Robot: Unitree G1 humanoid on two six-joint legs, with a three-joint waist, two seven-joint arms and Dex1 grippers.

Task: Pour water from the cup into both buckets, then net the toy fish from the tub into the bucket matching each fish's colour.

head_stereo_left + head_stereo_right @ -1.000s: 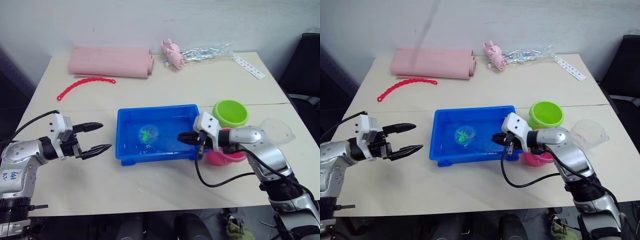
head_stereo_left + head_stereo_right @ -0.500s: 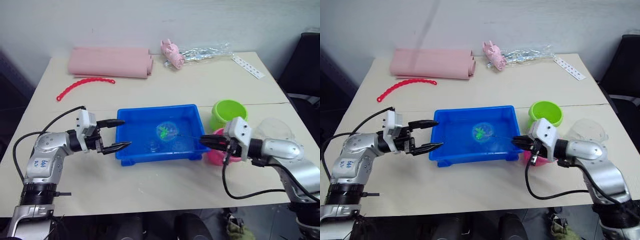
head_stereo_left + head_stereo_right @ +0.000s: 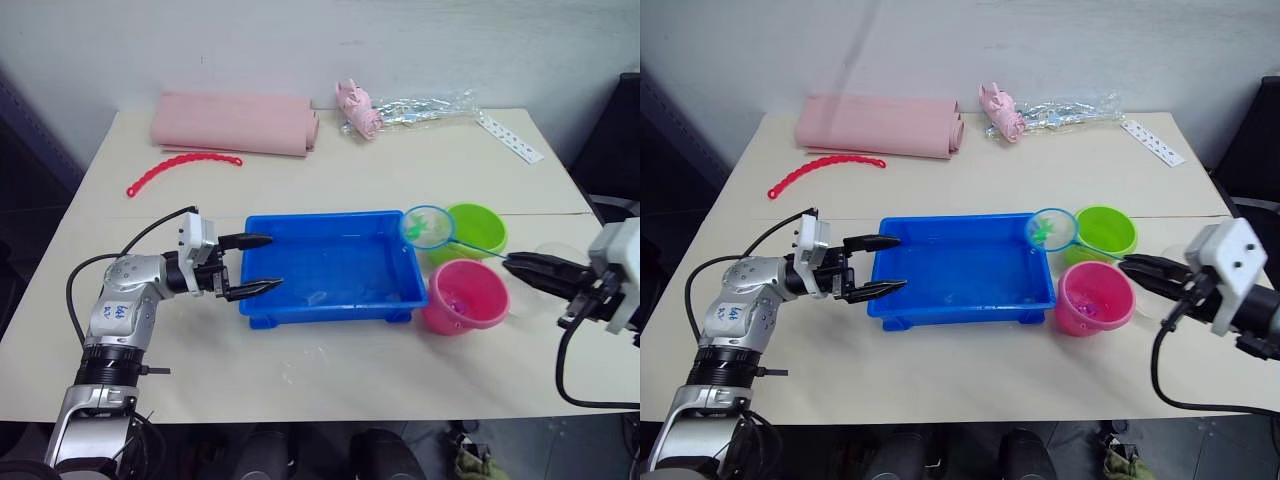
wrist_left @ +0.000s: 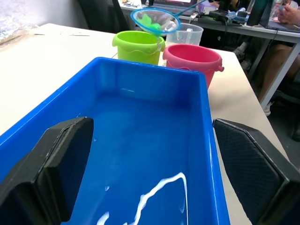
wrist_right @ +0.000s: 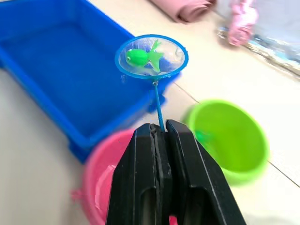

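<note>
The left arm reaches forward from the left with its elbow bent and a black cable looping over the forearm. The left gripper lies level, its two black fingers spread wide, and the tub rim sits below the jaws. The right arm comes in low from the right with the wrist roughly level and a cable hanging beneath it. The right gripper points toward the left arm, its fingers pressed together on the net handle, the hoop well ahead of the jaws.
</note>
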